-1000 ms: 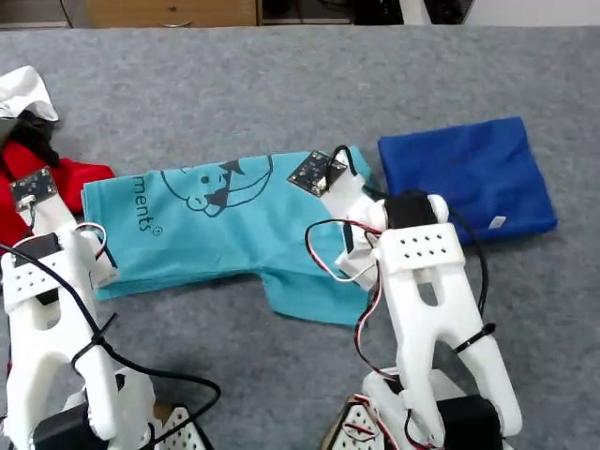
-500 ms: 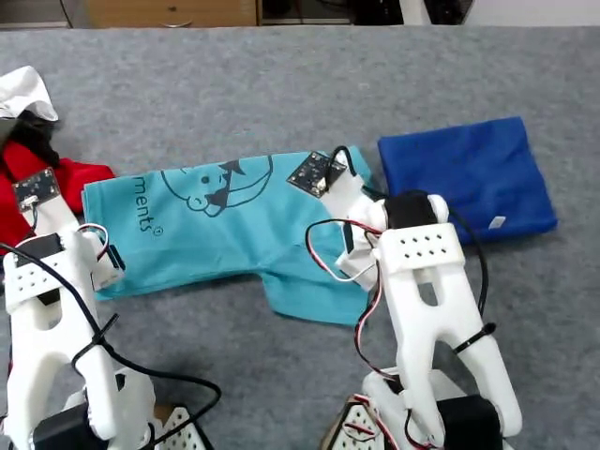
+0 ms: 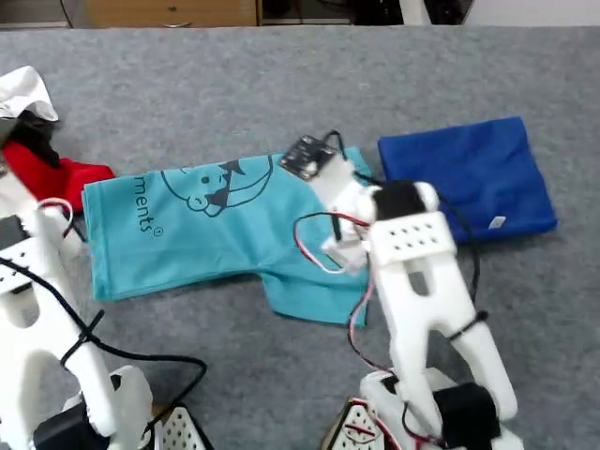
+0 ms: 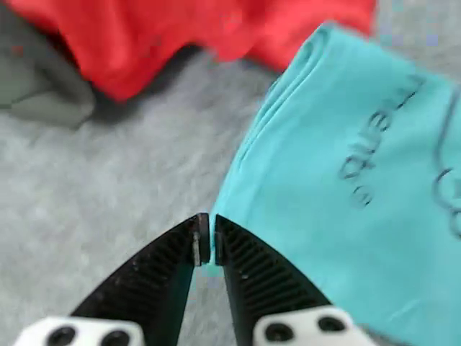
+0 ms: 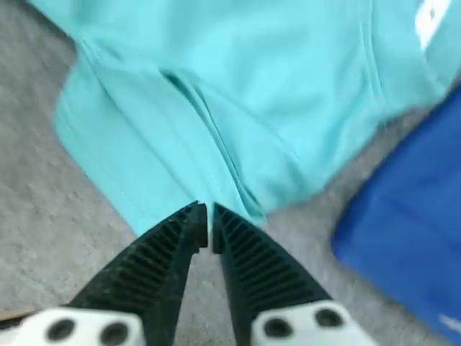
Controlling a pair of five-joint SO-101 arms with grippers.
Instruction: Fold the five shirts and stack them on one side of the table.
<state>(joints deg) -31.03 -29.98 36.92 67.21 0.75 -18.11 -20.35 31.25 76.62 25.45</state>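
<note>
A teal shirt [image 3: 206, 225] lies spread flat across the table's middle, print up, with one sleeve sticking out towards the arms. My left gripper [image 4: 205, 241] is shut, its tips right at the near left edge of the teal shirt [image 4: 346, 166]. My right gripper [image 5: 209, 216] is shut too, its tips over the sleeve hem of the teal shirt [image 5: 252, 86]. The right arm [image 3: 412, 244] stands over the shirt's right end. A folded blue shirt [image 3: 464, 178] lies to the right. A crumpled red shirt [image 3: 47, 173] lies at the left.
White cloth [image 3: 23, 89] and black cloth [image 3: 33, 136] are piled with the red shirt at the table's left edge. The left arm [image 3: 37, 300] stands at the near left. Grey table [image 3: 281, 84] stretches behind the shirts. A wooden cabinet [image 3: 169, 11] lines the far edge.
The left arm has swung left, off the teal shirt's near left corner, which stayed flat. The right arm shifted slightly left and away over the shirt's right end.
</note>
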